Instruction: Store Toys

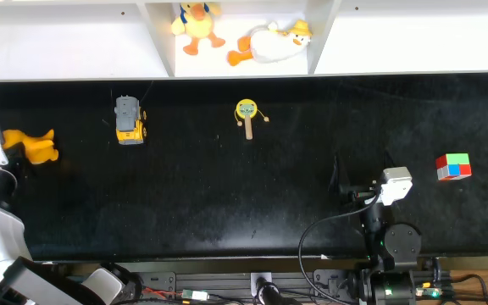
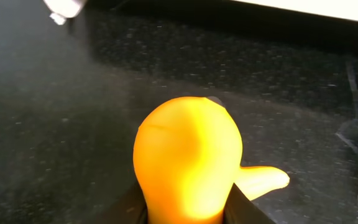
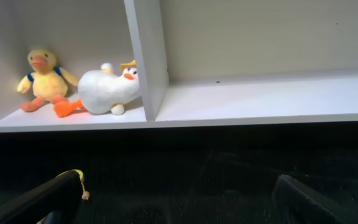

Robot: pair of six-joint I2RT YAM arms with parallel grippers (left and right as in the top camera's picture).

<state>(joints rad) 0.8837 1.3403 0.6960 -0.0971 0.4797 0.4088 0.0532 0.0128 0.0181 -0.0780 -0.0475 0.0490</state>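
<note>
Progress: two of six toys stored | shelf (image 1: 413, 34), middle compartment: one white plush duck (image 1: 269, 42), one yellow plush duck (image 1: 197, 21) | counter (image 1: 227, 195), four left: one yellow toy (image 2: 188, 162) clenched in left jaws at left end, one truck (image 1: 129, 119), one cube (image 1: 453, 167), one rattle (image 1: 247, 114) | right jaws released, nothing held
</note>
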